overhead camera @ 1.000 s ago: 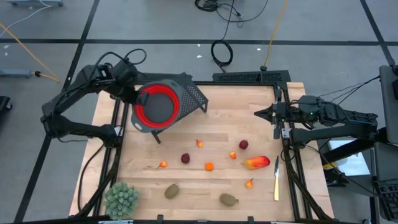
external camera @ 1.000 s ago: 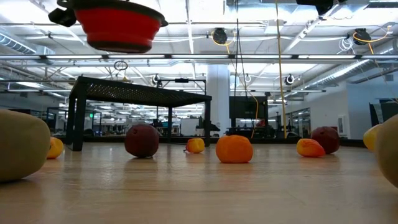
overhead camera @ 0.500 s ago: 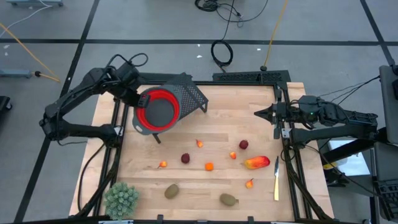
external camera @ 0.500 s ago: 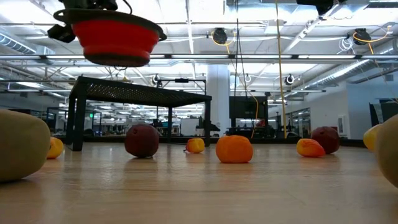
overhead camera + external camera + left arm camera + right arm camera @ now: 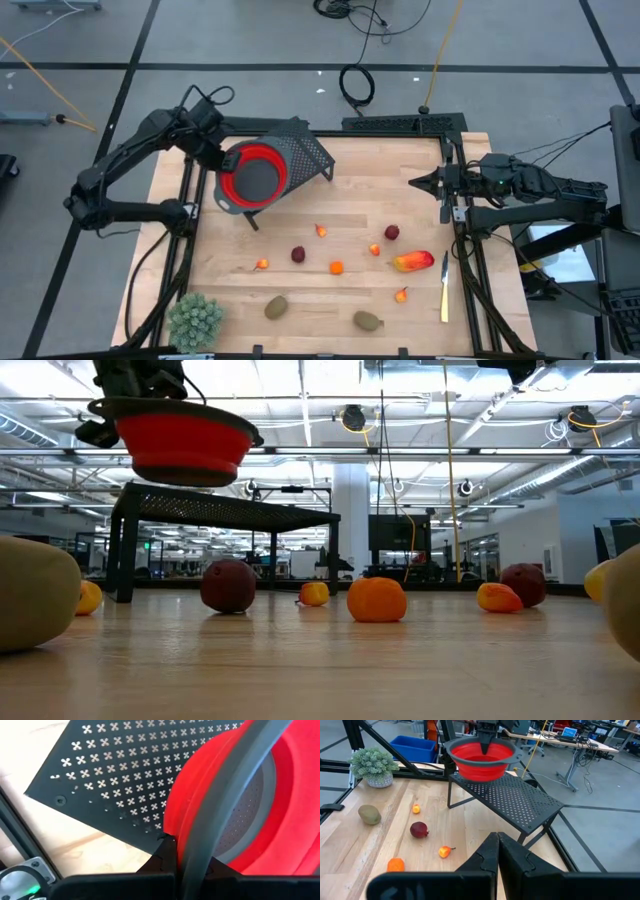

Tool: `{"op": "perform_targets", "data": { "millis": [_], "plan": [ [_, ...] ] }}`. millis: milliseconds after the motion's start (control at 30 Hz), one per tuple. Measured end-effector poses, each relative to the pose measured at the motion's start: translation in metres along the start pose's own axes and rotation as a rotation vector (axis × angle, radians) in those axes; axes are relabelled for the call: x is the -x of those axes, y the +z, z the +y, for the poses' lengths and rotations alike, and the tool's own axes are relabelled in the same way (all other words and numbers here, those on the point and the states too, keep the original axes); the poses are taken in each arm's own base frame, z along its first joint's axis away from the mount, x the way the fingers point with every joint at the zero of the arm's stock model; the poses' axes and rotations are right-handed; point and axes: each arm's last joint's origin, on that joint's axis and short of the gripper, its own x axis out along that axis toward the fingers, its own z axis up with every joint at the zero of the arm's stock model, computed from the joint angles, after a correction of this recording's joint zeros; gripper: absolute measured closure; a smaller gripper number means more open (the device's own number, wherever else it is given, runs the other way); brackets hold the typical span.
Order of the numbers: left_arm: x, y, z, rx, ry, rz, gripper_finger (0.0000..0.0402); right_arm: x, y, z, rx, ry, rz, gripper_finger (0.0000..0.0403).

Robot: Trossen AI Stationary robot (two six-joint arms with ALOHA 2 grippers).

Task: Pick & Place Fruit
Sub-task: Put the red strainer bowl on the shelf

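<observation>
We see the left gripper [image 5: 213,152] clamped on the grey rim of a red collapsible colander [image 5: 254,172], holding it in the air above the near-left corner of a black perforated metal stand [image 5: 305,150]. The left wrist view shows the grip itself, dark fingertips [image 5: 167,851] pinching the grey rim with the perforated plate just behind; the high view only shows the colander's open mouth facing up, its grey dotted floor ringed in red. In the low view the colander [image 5: 180,442] hangs clear of the stand's top [image 5: 225,510], roughly level.

The right gripper [image 5: 420,182] waits at the table's right edge with its fingers pressed together on nothing, as its own wrist view [image 5: 497,852] confirms.

The fruit lies scattered on the wooden table [image 5: 380,215], well apart from the colander: a dark red ball [image 5: 298,254], a second dark red ball [image 5: 392,232], a small round orange piece [image 5: 336,267], and tiny orange bits. The long red-orange-yellow piece [image 5: 413,261] lies across the table, its long axis running left to right with a slight tilt, the yellow end toward the left. Two brownish-green ovals, one [image 5: 276,307] and another [image 5: 368,320], sit near the front edge, beside a pale green spiky plant [image 5: 195,320]. A knife [image 5: 445,288] lies by the right rail, pointing front to back
</observation>
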Motion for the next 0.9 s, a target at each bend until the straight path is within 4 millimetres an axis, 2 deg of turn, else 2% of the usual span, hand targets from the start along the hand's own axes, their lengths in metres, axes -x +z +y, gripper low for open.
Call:
{"op": "perform_targets", "data": {
  "millis": [400, 700, 900],
  "plan": [
    [0.004, 0.006, 0.010, 0.007, -0.010, -0.022, 0.0401, 0.000, 0.000, 0.000, 0.000, 0.000, 0.001, 0.0403],
    [-0.009, 0.005, 0.015, 0.028, 0.010, 0.030, 0.0401, 0.000, 0.000, 0.000, 0.001, -0.004, 0.002, 0.0403],
    [-0.010, 0.007, 0.015, 0.019, -0.001, 0.008, 0.0401, 0.000, 0.000, -0.001, 0.003, -0.022, 0.004, 0.0403]
  ]
}}
